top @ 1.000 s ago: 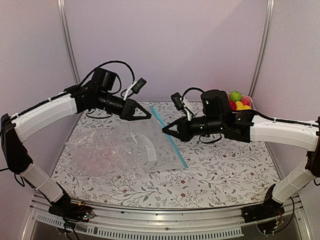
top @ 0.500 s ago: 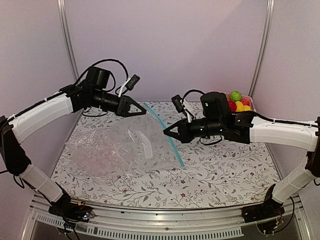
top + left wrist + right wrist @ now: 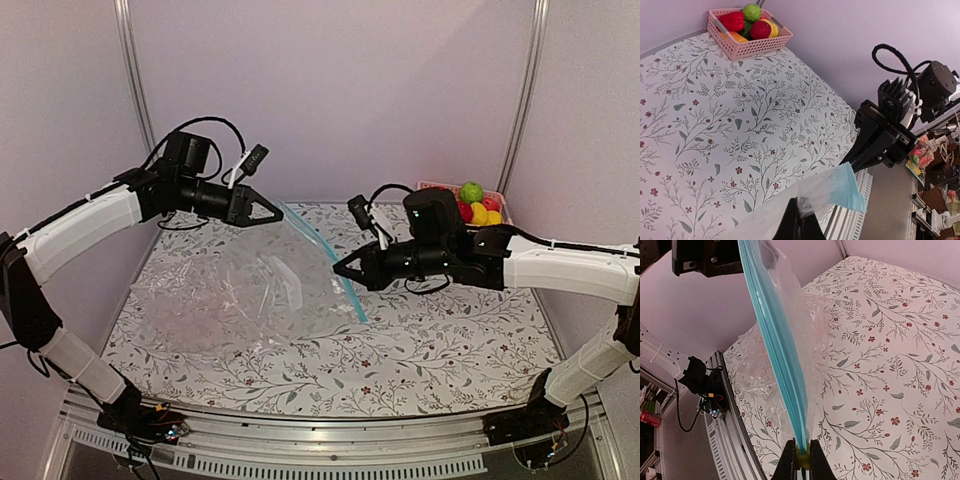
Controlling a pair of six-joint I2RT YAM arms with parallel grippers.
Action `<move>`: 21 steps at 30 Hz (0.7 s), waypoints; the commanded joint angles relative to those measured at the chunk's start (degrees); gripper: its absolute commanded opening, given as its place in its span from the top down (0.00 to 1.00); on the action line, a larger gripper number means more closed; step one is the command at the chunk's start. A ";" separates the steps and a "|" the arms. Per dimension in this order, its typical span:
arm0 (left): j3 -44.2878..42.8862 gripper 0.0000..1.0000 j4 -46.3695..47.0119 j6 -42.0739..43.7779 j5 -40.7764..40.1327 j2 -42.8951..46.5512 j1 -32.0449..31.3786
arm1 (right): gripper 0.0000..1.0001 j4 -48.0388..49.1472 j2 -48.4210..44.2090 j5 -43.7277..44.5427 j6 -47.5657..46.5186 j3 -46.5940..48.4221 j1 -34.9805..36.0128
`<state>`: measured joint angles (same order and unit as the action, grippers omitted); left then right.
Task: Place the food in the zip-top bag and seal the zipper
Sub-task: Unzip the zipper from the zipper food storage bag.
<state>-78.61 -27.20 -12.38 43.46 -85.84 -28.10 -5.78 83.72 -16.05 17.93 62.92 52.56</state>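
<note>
The clear zip-top bag point(image 3: 240, 295) hangs lifted by its mouth over the table's left half, its body trailing down onto the floral cloth. Its blue-teal zipper point(image 3: 325, 260) stretches taut between my two grippers. My left gripper point(image 3: 275, 213) is shut on the far corner of the bag's mouth; in the left wrist view the blue corner point(image 3: 844, 187) sticks out past my shut left gripper point(image 3: 799, 220). My right gripper point(image 3: 340, 270) is shut on the zipper partway along; in the right wrist view the zipper point(image 3: 785, 365) runs up from my right gripper point(image 3: 801, 460). The food point(image 3: 476, 203) sits in the pink basket.
The pink lattice basket point(image 3: 500, 207) of toy fruit and vegetables stands at the back right corner, also in the left wrist view point(image 3: 747, 42). Metal frame posts point(image 3: 135, 90) rise at both back corners. The table's metal front rail point(image 3: 330, 440) runs along the near edge.
The left gripper has pulled up and back to the left with the bag's corner, and the right gripper has shifted slightly right. The zipper is stretched tauter and the bag has lifted more.
</note>
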 commanded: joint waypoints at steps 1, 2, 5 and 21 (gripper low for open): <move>0.47 1.00 3.60 -0.70 -4.34 2.16 3.58 | 1.00 -7.86 -1.26 0.45 -0.71 -2.14 0.03; 0.55 1.00 3.73 -0.84 -4.64 2.21 3.78 | 1.00 -7.94 -1.16 0.41 -0.66 -2.29 0.04; 0.78 1.00 4.06 -1.60 -5.56 2.24 4.52 | 1.00 -8.07 -1.06 0.41 -0.50 -2.49 0.05; 2.34 1.00 6.73 -4.25 -7.48 3.16 8.28 | 1.00 -7.94 -0.91 0.15 0.25 -2.98 0.02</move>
<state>-76.82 -24.62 -15.70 40.64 -84.95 -23.00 -7.68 83.64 -15.53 18.00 62.11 52.56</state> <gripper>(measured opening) 0.005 0.048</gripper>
